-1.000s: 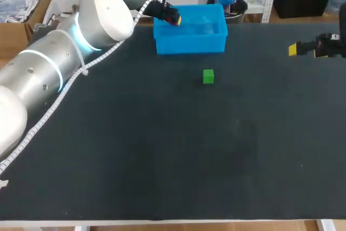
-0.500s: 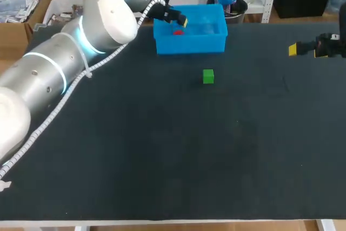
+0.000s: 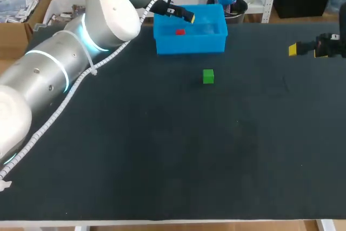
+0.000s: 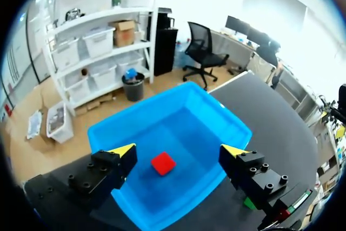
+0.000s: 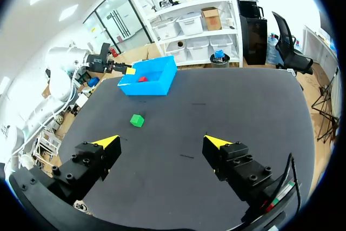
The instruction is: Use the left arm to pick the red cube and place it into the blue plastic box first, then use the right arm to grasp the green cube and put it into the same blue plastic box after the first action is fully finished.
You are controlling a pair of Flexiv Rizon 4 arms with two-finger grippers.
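Observation:
The red cube (image 3: 180, 32) lies on the floor of the blue plastic box (image 3: 190, 44) at the table's far middle. My left gripper (image 3: 181, 14) hangs open above the box's left part with nothing in it; its wrist view shows the red cube (image 4: 162, 163) below, between the spread fingers, inside the box (image 4: 226, 121). The green cube (image 3: 208, 76) sits on the black table in front of the box. At the far right edge my right gripper (image 3: 296, 49) stands open and empty. From its wrist view the green cube (image 5: 137, 120) lies ahead, with the box (image 5: 158, 86) beyond.
The black table top (image 3: 173, 155) spreads wide in front of the green cube with nothing else on it. My left arm's thick grey links (image 3: 59, 74) cross the table's left rear corner.
The left gripper opened and let the red cube drop into the blue box, then rose a little. The right arm and green cube stayed put.

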